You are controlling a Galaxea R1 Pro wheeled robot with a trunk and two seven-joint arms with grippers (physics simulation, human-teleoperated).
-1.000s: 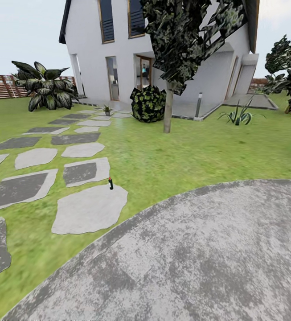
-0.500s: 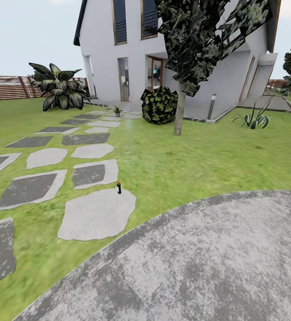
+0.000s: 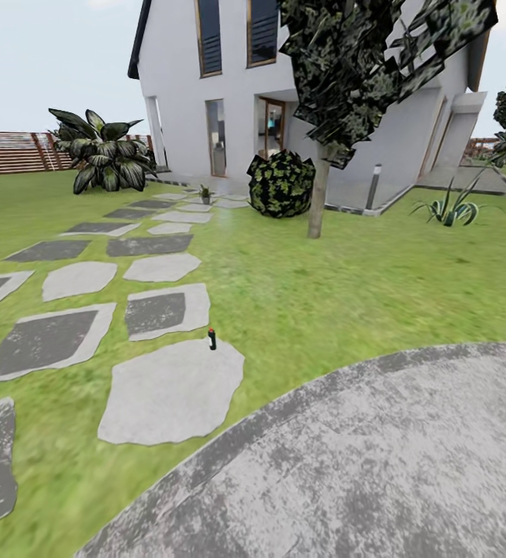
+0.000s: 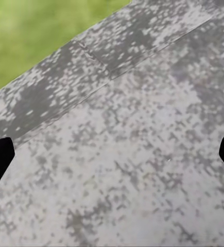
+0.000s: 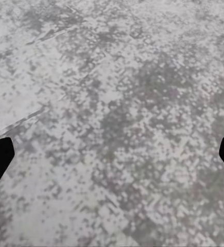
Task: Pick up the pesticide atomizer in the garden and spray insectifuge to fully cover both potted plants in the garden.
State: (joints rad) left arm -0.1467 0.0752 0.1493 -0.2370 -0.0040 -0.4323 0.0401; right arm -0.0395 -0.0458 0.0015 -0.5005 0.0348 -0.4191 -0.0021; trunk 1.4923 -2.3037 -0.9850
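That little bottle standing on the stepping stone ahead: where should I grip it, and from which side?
The atomizer stands upright at the far edge of a pale stepping stone, dark body under a reddish top. Probably grip the dark body below the top, fingers level, coming from the patio side. It is too small here to make out a trigger or nozzle.

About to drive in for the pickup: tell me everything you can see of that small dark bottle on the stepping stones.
The small dark bottle stands upright on the far edge of the nearest large pale stepping stone, just short of the grass. Its body is dark, nearly black, with a small red-orange top. Nothing else touches it. It is too small to make out a nozzle or trigger.
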